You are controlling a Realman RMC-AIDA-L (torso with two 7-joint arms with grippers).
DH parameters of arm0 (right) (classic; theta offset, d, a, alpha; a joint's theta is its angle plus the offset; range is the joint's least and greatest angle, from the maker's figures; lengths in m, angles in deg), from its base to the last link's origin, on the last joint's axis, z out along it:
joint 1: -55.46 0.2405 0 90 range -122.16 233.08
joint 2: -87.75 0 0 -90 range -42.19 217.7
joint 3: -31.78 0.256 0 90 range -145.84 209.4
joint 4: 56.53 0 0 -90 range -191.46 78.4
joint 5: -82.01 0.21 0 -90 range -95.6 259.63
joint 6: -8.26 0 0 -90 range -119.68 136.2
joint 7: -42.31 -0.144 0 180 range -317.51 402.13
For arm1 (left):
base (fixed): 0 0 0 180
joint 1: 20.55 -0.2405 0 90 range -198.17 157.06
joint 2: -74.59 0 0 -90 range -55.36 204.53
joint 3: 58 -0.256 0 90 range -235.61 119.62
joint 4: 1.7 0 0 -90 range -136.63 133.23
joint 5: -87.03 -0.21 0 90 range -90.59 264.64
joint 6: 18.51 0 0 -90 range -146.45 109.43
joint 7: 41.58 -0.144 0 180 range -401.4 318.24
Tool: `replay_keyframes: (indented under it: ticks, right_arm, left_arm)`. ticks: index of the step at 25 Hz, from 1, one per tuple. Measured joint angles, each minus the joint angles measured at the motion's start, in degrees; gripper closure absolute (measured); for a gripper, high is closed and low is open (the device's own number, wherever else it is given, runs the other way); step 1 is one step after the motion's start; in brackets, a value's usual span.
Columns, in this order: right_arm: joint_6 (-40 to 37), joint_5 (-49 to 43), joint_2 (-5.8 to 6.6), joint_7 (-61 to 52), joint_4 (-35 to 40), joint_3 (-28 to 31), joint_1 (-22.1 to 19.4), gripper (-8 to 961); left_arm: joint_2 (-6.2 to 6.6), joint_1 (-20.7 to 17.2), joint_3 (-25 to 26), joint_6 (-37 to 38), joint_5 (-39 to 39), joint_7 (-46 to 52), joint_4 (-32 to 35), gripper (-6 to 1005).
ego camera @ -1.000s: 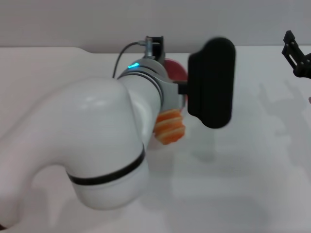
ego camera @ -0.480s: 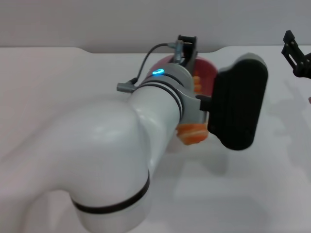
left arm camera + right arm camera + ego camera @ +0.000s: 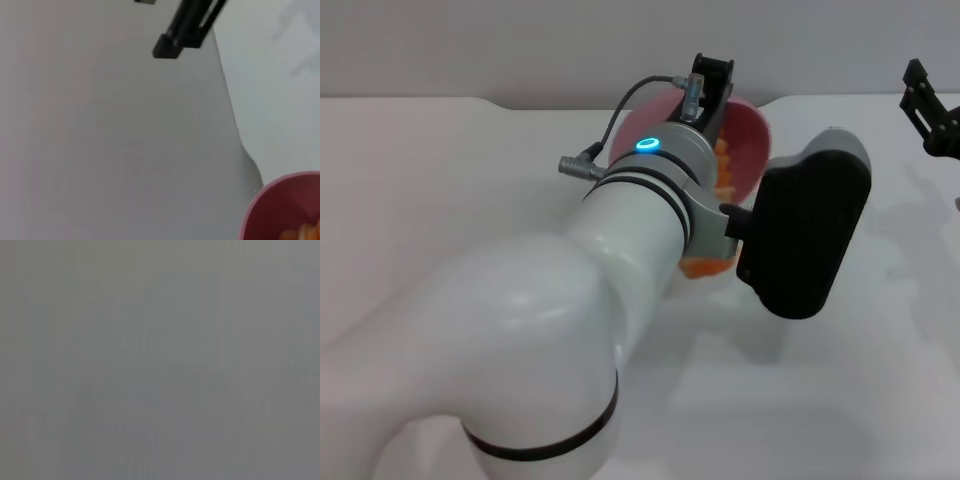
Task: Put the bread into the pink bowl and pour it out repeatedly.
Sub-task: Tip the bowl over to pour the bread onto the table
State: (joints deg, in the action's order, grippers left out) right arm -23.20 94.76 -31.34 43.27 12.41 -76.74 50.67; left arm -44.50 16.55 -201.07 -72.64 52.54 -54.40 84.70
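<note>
My left arm fills the head view, and beyond its wrist (image 3: 665, 185) shows the left gripper, which is shut on the pink bowl (image 3: 752, 145). The bowl is tipped so that its pink inside faces the camera. The bread (image 3: 724, 165), orange and ridged, lies inside the bowl. Another orange piece of the bread (image 3: 705, 268) shows below the wrist. In the left wrist view the pink bowl (image 3: 270, 207) fills a corner with the bread (image 3: 302, 234) in it. My right gripper (image 3: 932, 115) hangs parked at the far right, away from the bowl.
The white table (image 3: 840, 400) spreads under and around the arm. A black housing (image 3: 805, 235) juts from the left wrist, right of the bowl. The right gripper (image 3: 185, 30) appears far off in the left wrist view. The right wrist view is plain grey.
My left arm has swung right and toward the far side. The pink bowl has come out from behind the wrist, showing its inside. The bread has moved along with it.
</note>
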Motion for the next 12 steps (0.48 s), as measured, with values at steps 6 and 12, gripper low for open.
replay_keyframes:
  ticks: [6,12]
  right_arm:
    - [0.05,0.00,0.00,0.00,0.07,0.00,0.16,224]
    - [0.08,0.00,0.00,0.00,-0.01,-0.06,0.14,223]
  left_arm:
    - [0.00,-0.37,-1.36,-1.03,-0.57,-7.77,-0.15,951]
    - [0.00,-0.57,-2.17,-3.36,-6.30,-11.41,-0.09,951]
